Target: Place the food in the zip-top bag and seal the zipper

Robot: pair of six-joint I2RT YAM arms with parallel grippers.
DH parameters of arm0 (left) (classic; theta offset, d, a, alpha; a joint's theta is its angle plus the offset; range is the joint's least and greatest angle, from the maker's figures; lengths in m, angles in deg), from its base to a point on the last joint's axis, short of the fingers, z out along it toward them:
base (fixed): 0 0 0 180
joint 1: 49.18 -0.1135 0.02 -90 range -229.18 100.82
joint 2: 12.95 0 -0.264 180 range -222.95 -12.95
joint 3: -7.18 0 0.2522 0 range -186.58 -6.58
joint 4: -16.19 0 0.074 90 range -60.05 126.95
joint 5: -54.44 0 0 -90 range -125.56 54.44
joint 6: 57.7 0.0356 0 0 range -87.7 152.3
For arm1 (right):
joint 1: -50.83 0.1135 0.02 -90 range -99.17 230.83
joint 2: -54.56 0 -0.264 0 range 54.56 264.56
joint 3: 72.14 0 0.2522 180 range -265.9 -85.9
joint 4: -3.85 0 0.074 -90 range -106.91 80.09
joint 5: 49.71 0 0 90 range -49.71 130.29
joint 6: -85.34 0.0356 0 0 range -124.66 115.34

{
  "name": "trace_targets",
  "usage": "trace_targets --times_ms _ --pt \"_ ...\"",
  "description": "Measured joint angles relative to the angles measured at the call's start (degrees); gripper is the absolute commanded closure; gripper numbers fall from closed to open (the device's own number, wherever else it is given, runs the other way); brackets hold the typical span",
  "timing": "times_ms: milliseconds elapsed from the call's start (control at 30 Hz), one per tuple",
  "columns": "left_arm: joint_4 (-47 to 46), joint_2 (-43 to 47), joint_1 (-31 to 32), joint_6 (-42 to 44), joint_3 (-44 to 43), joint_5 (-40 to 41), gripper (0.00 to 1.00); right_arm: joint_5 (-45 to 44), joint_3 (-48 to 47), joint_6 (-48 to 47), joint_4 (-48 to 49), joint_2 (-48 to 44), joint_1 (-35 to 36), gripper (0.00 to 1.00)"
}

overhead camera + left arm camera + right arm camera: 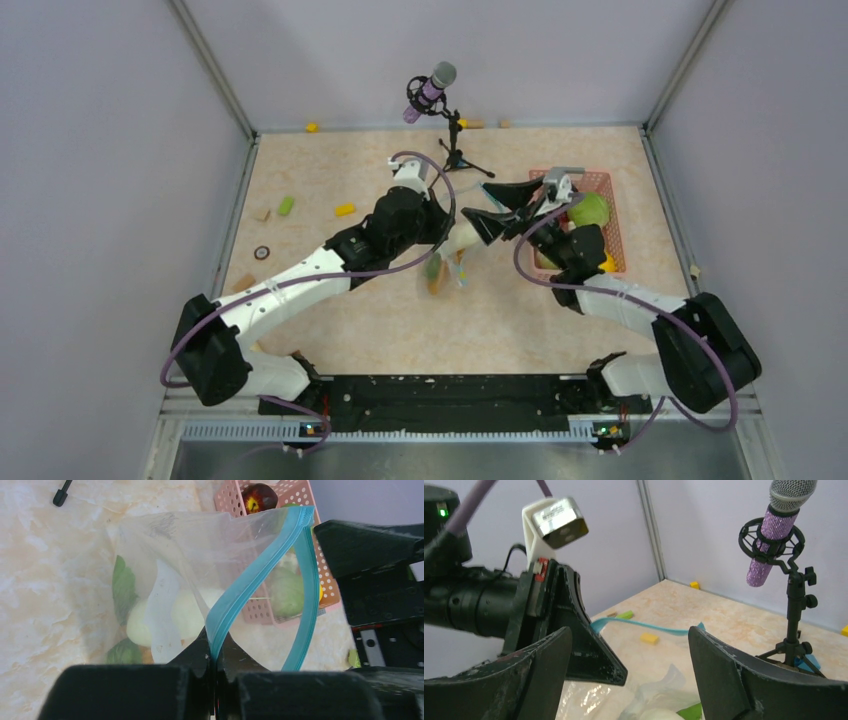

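Observation:
The clear zip-top bag (175, 555) hangs from my left gripper (215, 650), which is shut on one lip of the light blue zipper (260, 570). The bag's mouth gapes open. Inside lie food pieces: a white oblong vegetable (185, 612) and green leaves (122, 585). In the top view the bag (448, 262) dangles below the left gripper (458, 228). My right gripper (629, 667) is open just beside the left fingers (589, 645), over the bag's mouth, with nothing pinched. A pale green cabbage (287, 595) and a dark red piece (259, 497) sit in the pink basket (230, 500).
The pink basket (615, 225) stands at the right of the table, under the right arm. A microphone on a black stand (452, 130) is at the back centre. Small yellow (344, 210) and green (286, 205) bits lie scattered at the left.

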Motion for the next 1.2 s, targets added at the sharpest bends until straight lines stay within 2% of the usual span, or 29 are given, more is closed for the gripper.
trace_targets --times_ms 167,300,467,667,767,933,1200 --pt "0.7 0.1 -0.1 0.6 0.0 2.1 1.00 -1.4 -5.1 0.4 -15.4 -7.1 0.0 0.02" --pt "3.4 0.2 -0.5 1.0 -0.2 5.1 1.00 -6.3 -10.4 -0.1 -31.7 -11.8 0.0 0.01" --pt "10.1 0.1 -1.1 1.4 -2.4 11.0 1.00 -17.9 -18.3 -0.9 -55.2 -12.0 -1.3 0.01" --pt "13.6 0.2 -2.0 2.6 -2.9 15.8 1.00 -19.2 -23.1 2.1 -75.1 -4.8 -14.9 0.03" --pt "14.6 0.2 -2.6 3.1 -2.9 16.7 1.00 -19.6 -23.9 3.0 -81.6 0.2 -19.5 0.06" --pt "15.8 0.2 -3.2 3.8 -2.9 17.2 1.00 -20.9 -26.6 3.4 -90.1 6.8 -22.8 0.09" --pt "14.4 0.4 -3.7 5.0 -1.4 14.8 1.00 -24.0 -30.3 2.8 -93.8 7.9 -23.1 0.10"
